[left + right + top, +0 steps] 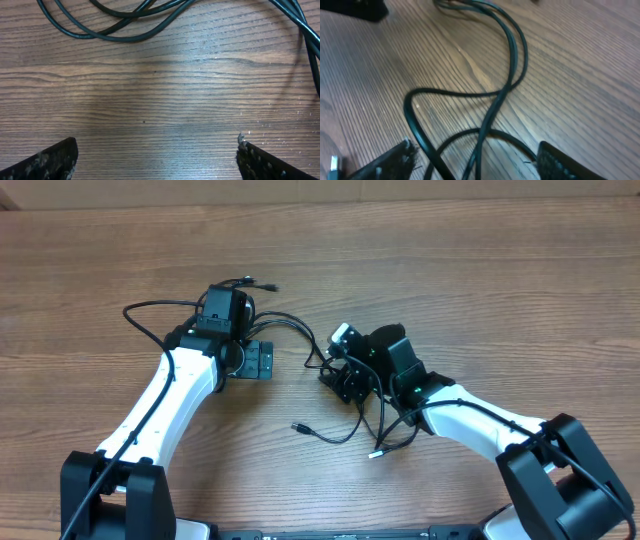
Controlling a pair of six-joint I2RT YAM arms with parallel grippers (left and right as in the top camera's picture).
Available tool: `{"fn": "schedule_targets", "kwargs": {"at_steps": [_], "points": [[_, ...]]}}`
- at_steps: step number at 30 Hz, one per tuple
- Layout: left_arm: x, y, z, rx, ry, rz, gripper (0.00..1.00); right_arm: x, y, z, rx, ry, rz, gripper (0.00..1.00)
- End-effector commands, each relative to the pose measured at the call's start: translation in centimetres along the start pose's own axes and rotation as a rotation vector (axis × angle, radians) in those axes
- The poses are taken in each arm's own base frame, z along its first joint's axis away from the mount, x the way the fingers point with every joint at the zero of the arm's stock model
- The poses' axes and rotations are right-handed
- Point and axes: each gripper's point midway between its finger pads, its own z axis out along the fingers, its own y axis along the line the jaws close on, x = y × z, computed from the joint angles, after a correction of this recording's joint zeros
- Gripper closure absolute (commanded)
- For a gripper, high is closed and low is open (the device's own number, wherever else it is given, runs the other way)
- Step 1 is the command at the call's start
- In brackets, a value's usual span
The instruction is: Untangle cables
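Observation:
Thin black cables (290, 322) lie loosely spread on the wooden table between my two arms. Plug ends lie at the front (298, 426) and near the far side (268, 285). My left gripper (256, 362) is open and empty over bare wood. In the left wrist view (157, 147) cable loops (125, 31) lie ahead of its fingers without touching them. My right gripper (345, 383) is open and low over the table. In the right wrist view (475, 152) several crossing cable strands (492, 107) run between its fingers, which are not closed on them.
The wooden table (480, 270) stretches to the far and right sides. A small metal plug tip (334, 164) shows at the lower left edge of the right wrist view. The left gripper's dark body (362, 7) shows at its top left.

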Motion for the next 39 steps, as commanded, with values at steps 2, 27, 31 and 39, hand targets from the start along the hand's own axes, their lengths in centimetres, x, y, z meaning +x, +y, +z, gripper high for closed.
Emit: {"fn": "schedule_targets", "kwargs": {"at_steps": [2,27,31,39], "points": [[0.1,0.2,0.0,-0.012,-0.001,0.027,0.0,-0.3,1.0,1.4,-0.035,-0.008,-0.022,0.39],[0.1,0.2,0.0,-0.012,-0.001,0.027,0.0,-4.7,1.9,-2.5,-0.027,-0.112,-0.051,0.6],[0.1,0.2,0.0,-0.012,-0.001,0.027,0.0,-4.1,2.0,-2.5,-0.032,-0.087,-0.045,0.55],[0.1,0.2,0.0,-0.012,-0.001,0.027,0.0,-3.5,1.9,-2.1,-0.029,-0.069,-0.05,0.47]]}}
